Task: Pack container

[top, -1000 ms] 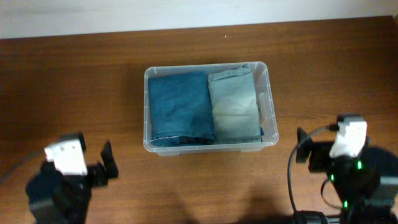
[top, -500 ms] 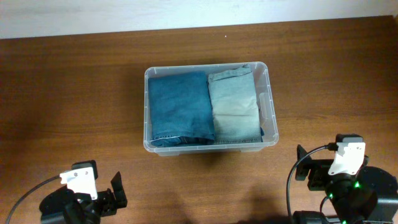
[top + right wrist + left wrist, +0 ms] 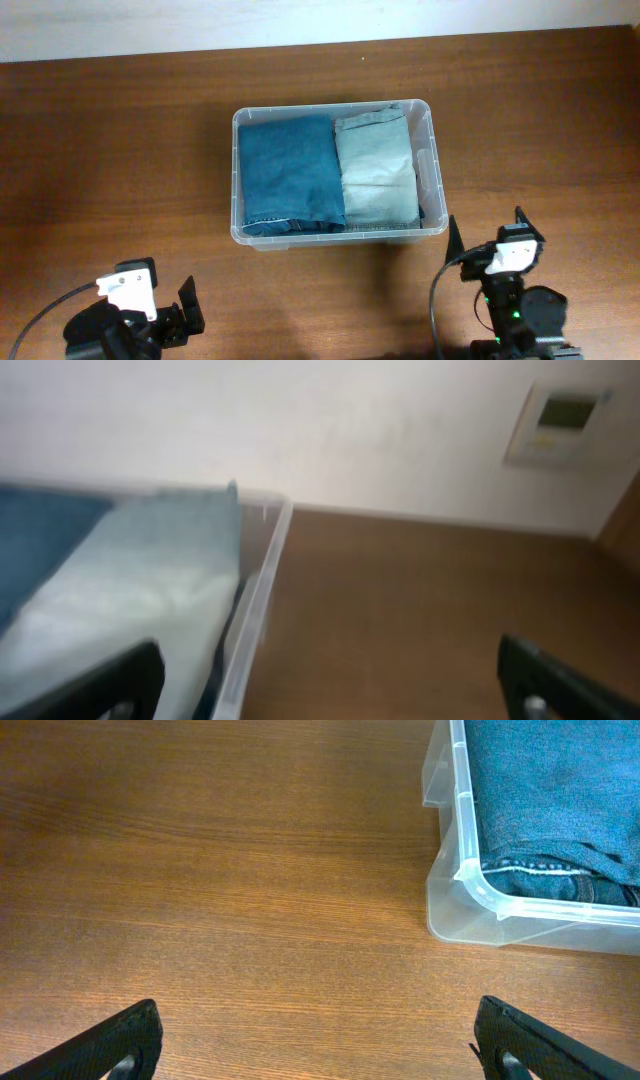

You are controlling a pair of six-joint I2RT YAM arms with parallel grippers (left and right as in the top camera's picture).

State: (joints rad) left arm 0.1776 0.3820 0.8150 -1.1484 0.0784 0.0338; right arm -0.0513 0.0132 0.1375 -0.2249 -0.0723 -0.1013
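Observation:
The clear container (image 3: 437, 160) stands in the middle of the wooden table. Inside lie dark blue folded jeans (image 3: 288, 172) on the left and light blue folded jeans (image 3: 375, 168) on the right. My left gripper (image 3: 178, 308) is open and empty at the front left, well away from the bin. In the left wrist view, the left gripper (image 3: 320, 1050) points at bare wood, with the bin's corner (image 3: 462, 820) at the right. My right gripper (image 3: 487, 228) is open and empty just off the bin's front right corner. In the right wrist view, the right gripper (image 3: 330, 685) faces the bin's right rim (image 3: 262, 590).
The wooden table (image 3: 120, 150) ends at a white wall (image 3: 300, 20) at the back. A wall panel (image 3: 565, 415) shows in the right wrist view. Cables run from both arms at the front edge.
The left arm drew back toward the front edge, then stayed still. The right arm swung left toward the bin's front right corner. The bin and jeans have not moved.

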